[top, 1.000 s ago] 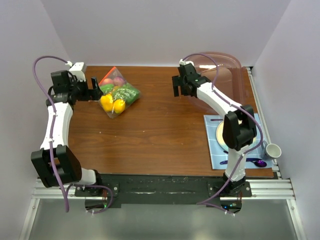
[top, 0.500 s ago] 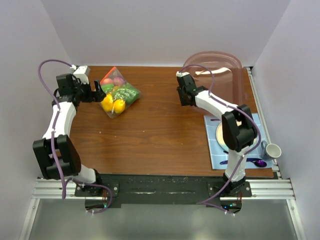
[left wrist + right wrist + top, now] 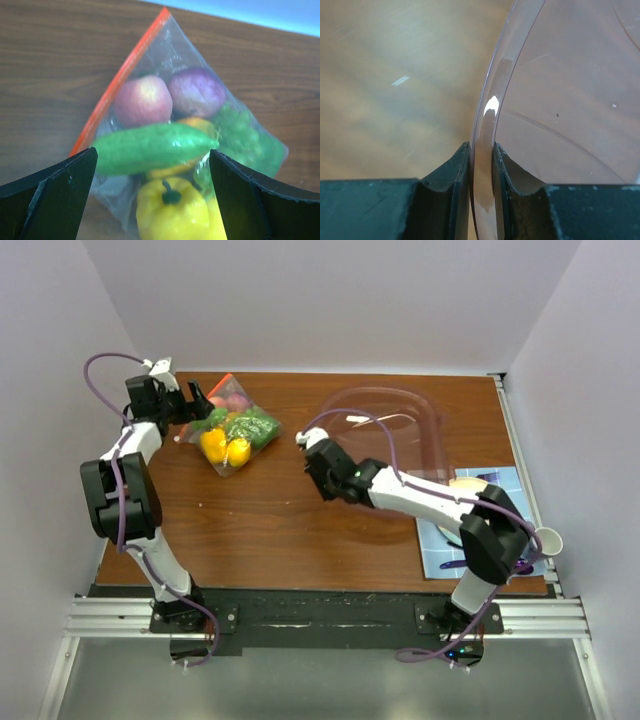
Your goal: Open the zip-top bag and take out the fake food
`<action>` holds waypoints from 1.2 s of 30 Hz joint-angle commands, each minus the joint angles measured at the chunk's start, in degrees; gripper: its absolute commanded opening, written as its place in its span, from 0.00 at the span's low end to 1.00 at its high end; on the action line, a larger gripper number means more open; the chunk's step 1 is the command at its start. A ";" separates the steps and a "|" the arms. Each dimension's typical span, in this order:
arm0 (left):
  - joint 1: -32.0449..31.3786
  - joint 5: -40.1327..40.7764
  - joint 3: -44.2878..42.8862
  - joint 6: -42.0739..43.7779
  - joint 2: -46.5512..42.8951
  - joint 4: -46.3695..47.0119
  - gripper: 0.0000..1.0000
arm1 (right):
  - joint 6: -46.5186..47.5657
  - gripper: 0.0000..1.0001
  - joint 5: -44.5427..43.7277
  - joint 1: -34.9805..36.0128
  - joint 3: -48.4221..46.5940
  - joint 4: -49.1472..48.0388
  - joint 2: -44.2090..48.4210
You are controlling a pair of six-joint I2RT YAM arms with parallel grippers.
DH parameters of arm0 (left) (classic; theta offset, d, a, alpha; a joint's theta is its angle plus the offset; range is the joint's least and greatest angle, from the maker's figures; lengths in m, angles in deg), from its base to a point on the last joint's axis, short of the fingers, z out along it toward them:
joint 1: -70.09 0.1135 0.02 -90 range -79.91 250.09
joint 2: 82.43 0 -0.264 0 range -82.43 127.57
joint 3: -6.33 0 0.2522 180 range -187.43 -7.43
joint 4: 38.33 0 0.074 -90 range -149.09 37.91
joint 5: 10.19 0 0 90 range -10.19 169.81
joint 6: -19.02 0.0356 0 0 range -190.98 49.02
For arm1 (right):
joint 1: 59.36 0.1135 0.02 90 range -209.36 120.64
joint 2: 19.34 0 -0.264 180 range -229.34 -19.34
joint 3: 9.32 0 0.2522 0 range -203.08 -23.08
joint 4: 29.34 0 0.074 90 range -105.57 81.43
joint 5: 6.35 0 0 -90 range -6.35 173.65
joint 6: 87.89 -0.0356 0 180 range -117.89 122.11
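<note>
Zip-top bag (image 3: 240, 428) just beyond the wide-spread left hand (image 3: 196, 407), apparently without contact.

white links (image 3: 415, 498), black joints (image 3: 492, 532), looping purple cables (image 3: 100, 358); left pincer (image 3: 152, 151) and right pincer (image 3: 481, 150) black.

The brown wooden table (image 3: 300, 530) carries the zip-top bag (image 3: 222, 390) of fake food (image 3: 238, 450) in the frame's upper left. A clear pinkish bowl (image 3: 420, 440) is right of centre, near a blue mat (image 3: 432, 558) at the right edge.
</note>
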 commanded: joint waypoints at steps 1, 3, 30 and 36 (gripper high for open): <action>0.39 0.31 -6.13 -3.82 3.82 7.07 1.00 | -6.66 0.13 2.22 7.04 3.77 1.12 4.54; 0.39 0.14 -7.45 -4.35 5.58 8.03 1.00 | -9.03 0.12 1.96 11.08 5.18 2.00 5.25; 0.48 -15.58 -22.84 -7.95 25.19 9.80 0.34 | -10.44 0.82 -6.82 32.56 -0.17 9.20 7.71; 1.44 -22.08 -20.56 -7.60 21.06 6.11 0.00 | -10.53 0.83 -12.01 32.47 -0.09 11.14 12.01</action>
